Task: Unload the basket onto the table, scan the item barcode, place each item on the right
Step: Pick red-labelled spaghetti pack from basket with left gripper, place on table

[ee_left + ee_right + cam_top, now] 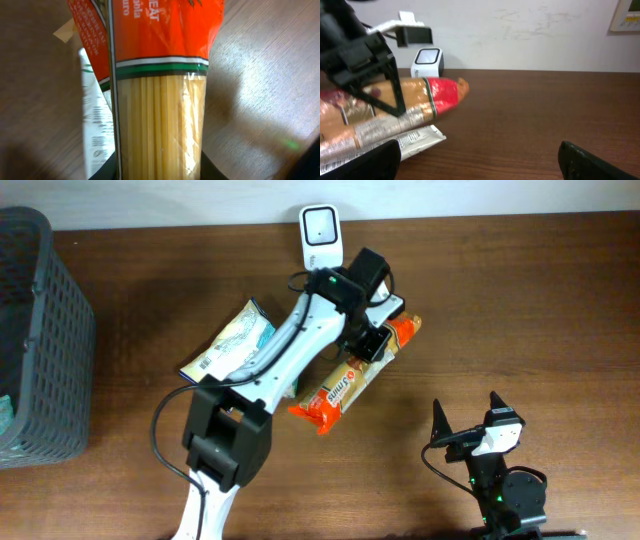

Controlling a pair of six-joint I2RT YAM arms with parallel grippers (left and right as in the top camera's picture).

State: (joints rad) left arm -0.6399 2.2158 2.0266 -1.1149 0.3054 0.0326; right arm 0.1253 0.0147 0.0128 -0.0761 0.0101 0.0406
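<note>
While my left arm stretches from the near edge of the bench (540, 300) toward its far edge, wrist turned down, my left end effector (372, 342) is clamped narrowly across the spaghetti packet (340, 388). That packet is slanted near the middle of the bench, its upper end nearer than the white scanner (320, 228) and well to the right of it, with a pale bag (235, 345) just beside it. My right arm sits folded at the near right corner, right end effector (467, 415) spread wide, holding nothing.
</note>
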